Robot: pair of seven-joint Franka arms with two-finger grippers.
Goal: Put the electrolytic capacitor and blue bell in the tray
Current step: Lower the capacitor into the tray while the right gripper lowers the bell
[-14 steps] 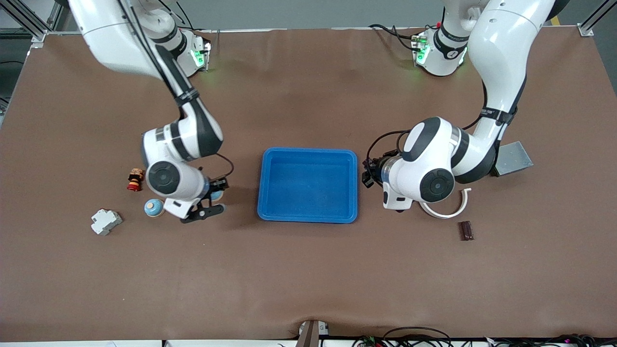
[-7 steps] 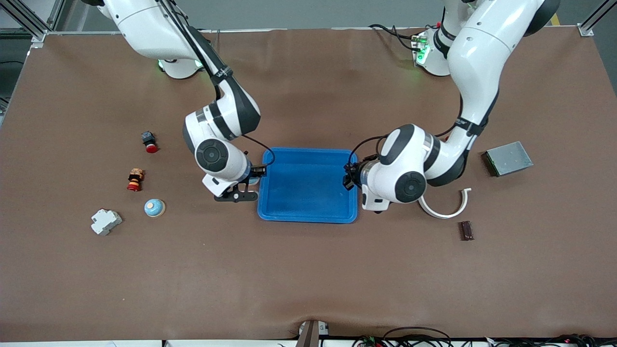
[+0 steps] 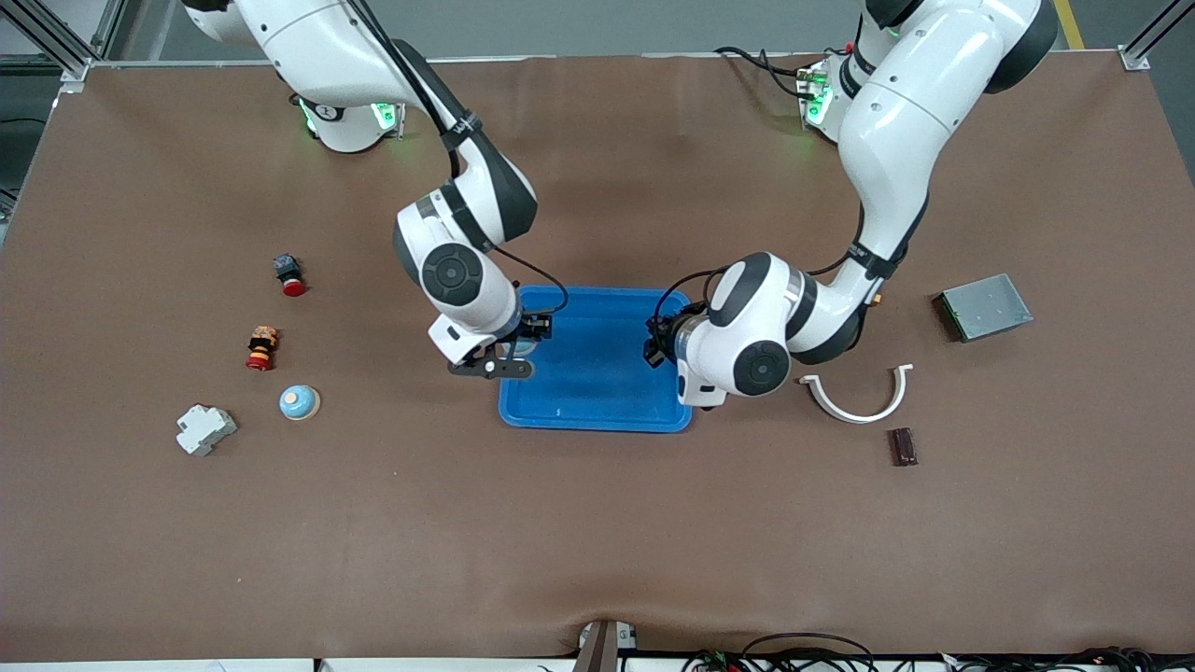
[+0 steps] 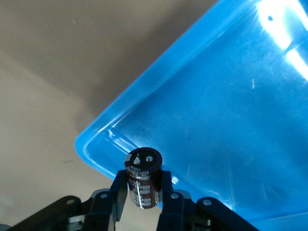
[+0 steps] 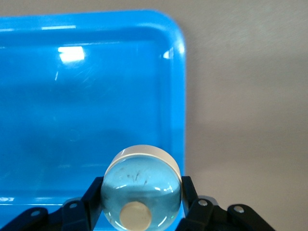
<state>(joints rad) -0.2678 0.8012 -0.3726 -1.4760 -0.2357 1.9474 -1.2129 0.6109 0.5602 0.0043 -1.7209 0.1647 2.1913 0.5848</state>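
Tray (image 3: 597,411) lies at the table's middle, with both arms bent down to it from their bases. The right arm reaches from its base, elbow high, wrist turned down, so the right gripper (image 3: 516,353) hangs over the tray's edge toward that arm's end of the table. Its fingers (image 5: 190,199) are clamped on the blue bell (image 5: 142,192), a pale blue dome with a white rim and a cream knob. The left arm folds at the elbow and brings the left gripper (image 3: 656,347) over the tray's rim at its own end. Its fingers (image 4: 166,192) pinch the capacitor (image 4: 143,177), a dark cylinder with white print, above the tray's corner. A second blue dome (image 3: 300,402) sits on the table toward the right arm's end, near a white block (image 3: 204,428).
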